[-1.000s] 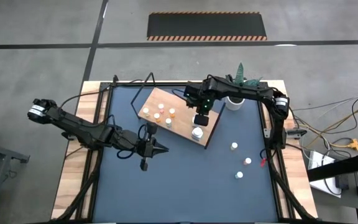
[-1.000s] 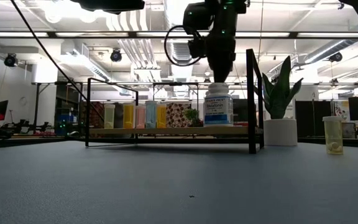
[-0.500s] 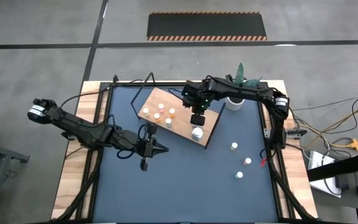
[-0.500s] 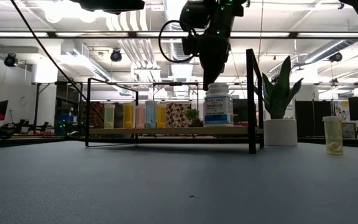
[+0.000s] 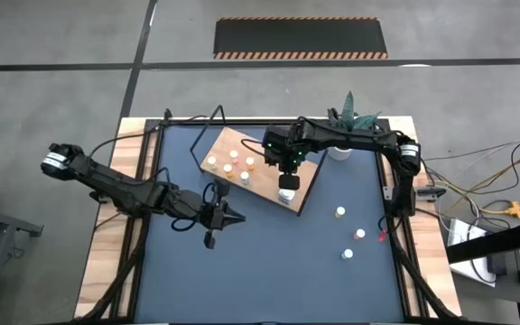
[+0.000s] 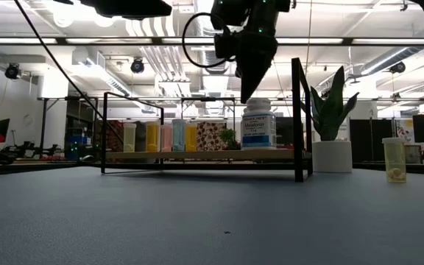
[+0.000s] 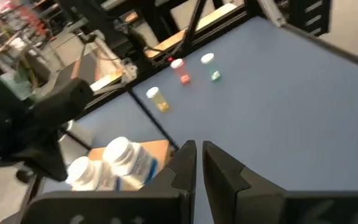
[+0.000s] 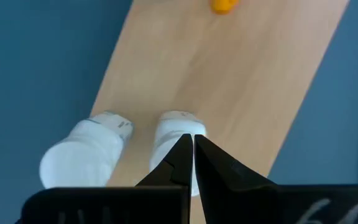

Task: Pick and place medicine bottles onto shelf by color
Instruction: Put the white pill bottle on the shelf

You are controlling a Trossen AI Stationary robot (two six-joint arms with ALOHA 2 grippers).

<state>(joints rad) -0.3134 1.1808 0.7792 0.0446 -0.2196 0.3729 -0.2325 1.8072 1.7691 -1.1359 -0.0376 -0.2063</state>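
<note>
1. While my right gripper (image 6: 249, 92) hangs above the shelf (image 5: 264, 181) with its fingers together and holding nothing, the two big white bottles (image 8: 123, 152) stand side by side on the board right under it, near the shelf's front corner.
2. My left gripper (image 5: 209, 236) waits over the bare blue bench (image 5: 269, 262), well apart from the shelf; its fingers are together too, and empty.
3. Out from the big bottles, a row of small bottles (image 6: 160, 137) in white, yellowish, pink and orange stands farther along the same board.
4. Three small bottles (image 5: 348, 234) sit on the bench off to the right of the shelf, not yet sorted: one yellowish, one with a red-pink body, one white-capped with something green, as the left wrist view shows them.
5. I judge the step in hand to be the gap between placements: the large white bottle is set down, and I am clear of it.
6. The next move, as I see it, calls for swinging the left arm out to one of the three loose bottles, opening the fingers, coming down around it, then carrying it to the matching colour group.
7. The big white bottle (image 6: 258, 125) carries a blue-and-white label with lines of print, but I cannot read the words; nothing else legible shows.
</note>
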